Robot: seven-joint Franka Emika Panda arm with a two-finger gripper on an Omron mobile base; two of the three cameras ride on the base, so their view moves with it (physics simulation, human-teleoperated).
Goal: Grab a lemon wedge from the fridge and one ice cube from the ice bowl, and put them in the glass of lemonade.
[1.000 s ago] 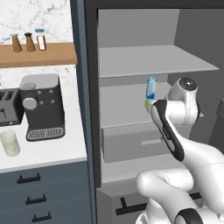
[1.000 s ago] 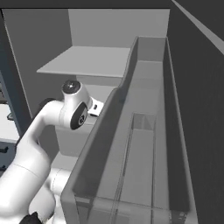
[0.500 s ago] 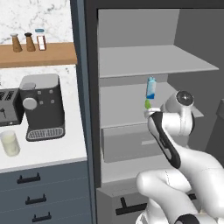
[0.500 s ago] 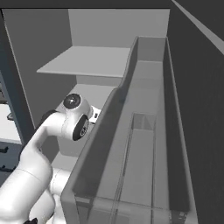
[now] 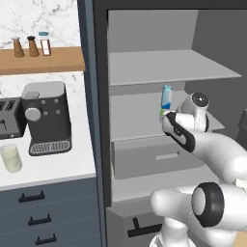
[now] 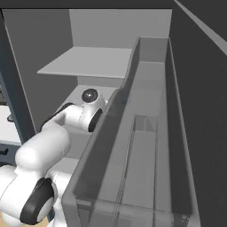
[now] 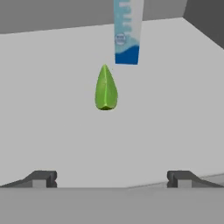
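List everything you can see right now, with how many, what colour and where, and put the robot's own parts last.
fridge: one, dark grey, open, light grey shelves and drawer inside
lemon wedge: one, green, on fridge shelf ahead of the gripper
carton: one, blue and white, upright behind the wedge
glass of lemonade: one, clear with pale liquid, on counter
coffee machine: one, dark grey, on counter
toaster: one, dark, left of coffee machine
shakers: three, on wooden shelf
arm: one, white, reaching into fridge
gripper: one, dark tips, open
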